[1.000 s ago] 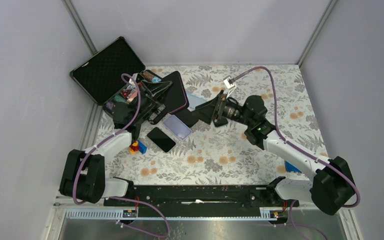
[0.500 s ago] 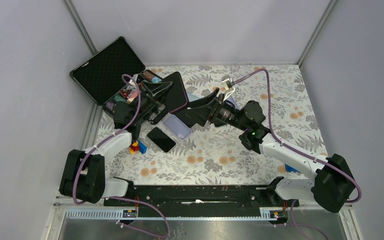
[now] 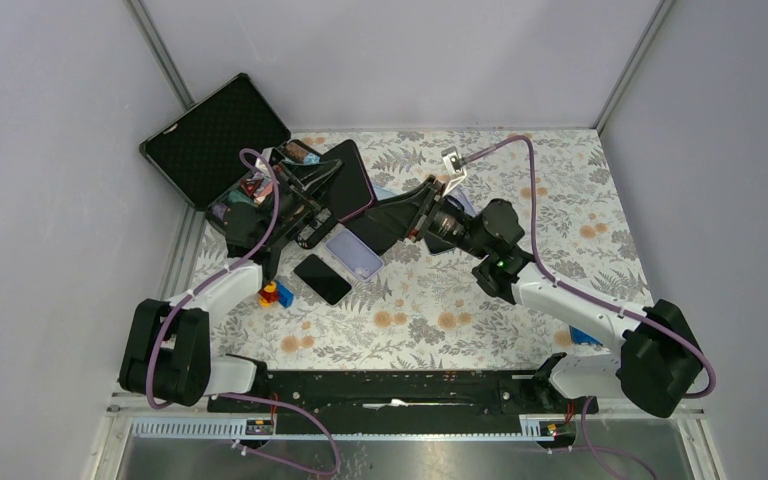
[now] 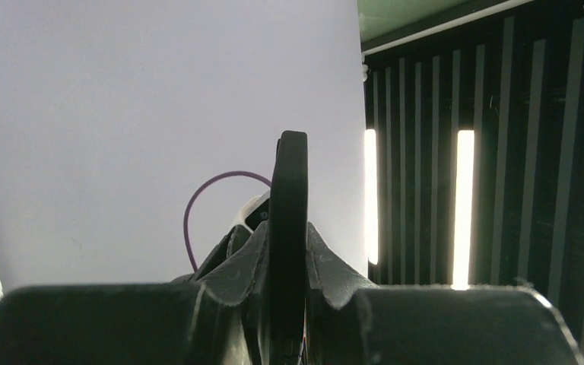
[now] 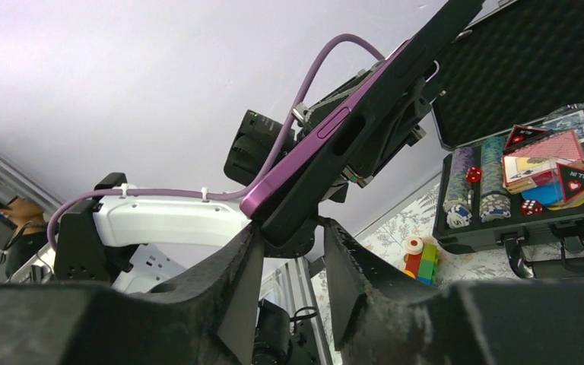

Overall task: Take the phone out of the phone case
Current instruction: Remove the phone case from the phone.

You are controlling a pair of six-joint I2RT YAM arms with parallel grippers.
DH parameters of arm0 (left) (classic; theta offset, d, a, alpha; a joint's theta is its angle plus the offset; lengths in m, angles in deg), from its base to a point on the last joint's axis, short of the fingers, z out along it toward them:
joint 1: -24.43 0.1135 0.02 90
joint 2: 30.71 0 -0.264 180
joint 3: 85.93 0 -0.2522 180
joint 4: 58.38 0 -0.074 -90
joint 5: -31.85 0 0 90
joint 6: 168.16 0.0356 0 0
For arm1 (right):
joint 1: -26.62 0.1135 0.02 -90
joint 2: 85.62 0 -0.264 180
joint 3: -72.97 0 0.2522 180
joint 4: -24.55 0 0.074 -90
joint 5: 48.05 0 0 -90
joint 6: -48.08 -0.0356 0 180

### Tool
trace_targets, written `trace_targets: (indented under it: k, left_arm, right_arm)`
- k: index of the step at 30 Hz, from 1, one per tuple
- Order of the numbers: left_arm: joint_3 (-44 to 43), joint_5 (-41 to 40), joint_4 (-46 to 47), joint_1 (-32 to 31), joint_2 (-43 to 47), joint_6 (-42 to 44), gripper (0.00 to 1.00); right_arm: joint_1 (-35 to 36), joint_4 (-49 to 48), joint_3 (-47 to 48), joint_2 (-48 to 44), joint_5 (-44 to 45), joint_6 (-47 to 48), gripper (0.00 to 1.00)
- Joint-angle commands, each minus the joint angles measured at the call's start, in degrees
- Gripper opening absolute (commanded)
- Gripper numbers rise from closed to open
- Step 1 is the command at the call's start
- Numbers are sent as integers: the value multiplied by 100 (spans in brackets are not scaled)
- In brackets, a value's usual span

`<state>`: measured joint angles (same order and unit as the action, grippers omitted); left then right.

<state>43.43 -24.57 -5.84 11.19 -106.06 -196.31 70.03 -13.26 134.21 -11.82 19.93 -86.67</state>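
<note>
Our right claw [image 5: 290, 228] has closed in astride the phone [image 5: 327, 129], gripping or not we cannot tell, while our left claw [image 4: 287, 243] clamps the phone case [image 4: 289, 198]; a skewed tug could wrench both loose.

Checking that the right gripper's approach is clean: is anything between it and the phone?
Nothing visible. The phone, in its black case, has its lower corner between the fingers of the right gripper. The left gripper clamps it from the other side.

Tilted cased phone [image 5: 327, 129], purple-edged, aloft
</note>
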Motion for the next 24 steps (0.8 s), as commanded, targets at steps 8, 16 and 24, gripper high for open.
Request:
trace_targets:
  k: [8, 16, 24]
  left_arm:
    - [-134, -45, 762, -21, 157, -278, 0]
    - [-105, -80, 690, -21, 185, -49, 0]
    - [-197, -44, 654, -26, 235, 236, 0]
  right_arm:
    - [5, 1335, 462, 20, 1110, 117, 34]
    - [2, 1260, 572, 303, 1024, -499, 30]
    - [7, 1017, 636, 465, 968, -903, 33]
